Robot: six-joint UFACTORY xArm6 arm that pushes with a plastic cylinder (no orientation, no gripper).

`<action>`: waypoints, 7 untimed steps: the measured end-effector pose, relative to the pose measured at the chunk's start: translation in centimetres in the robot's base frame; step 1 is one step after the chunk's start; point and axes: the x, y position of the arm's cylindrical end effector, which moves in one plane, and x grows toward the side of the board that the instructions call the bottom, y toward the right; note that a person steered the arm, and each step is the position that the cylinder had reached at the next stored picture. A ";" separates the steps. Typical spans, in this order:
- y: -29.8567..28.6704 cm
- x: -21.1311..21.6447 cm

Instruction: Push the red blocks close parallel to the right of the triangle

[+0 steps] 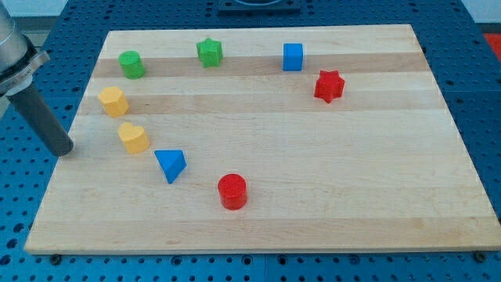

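Note:
A red cylinder (232, 191) lies near the view's bottom, right of and below the blue triangle (171, 164). A red star (329, 86) lies at the upper right of the board. My tip (64, 149) is at the board's left edge, left of the yellow blocks and well left of the blue triangle, touching no block.
A green cylinder (131, 64), a green star (210, 52) and a blue cube (293, 56) stand along the top. A yellow hexagonal block (113, 101) and a yellow heart-like block (133, 138) stand at the left. The wooden board (313, 157) rests on a blue perforated table.

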 end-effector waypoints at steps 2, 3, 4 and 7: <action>4.5 2.4; 14.3 8.1; 19.5 9.3; 40.3 5.6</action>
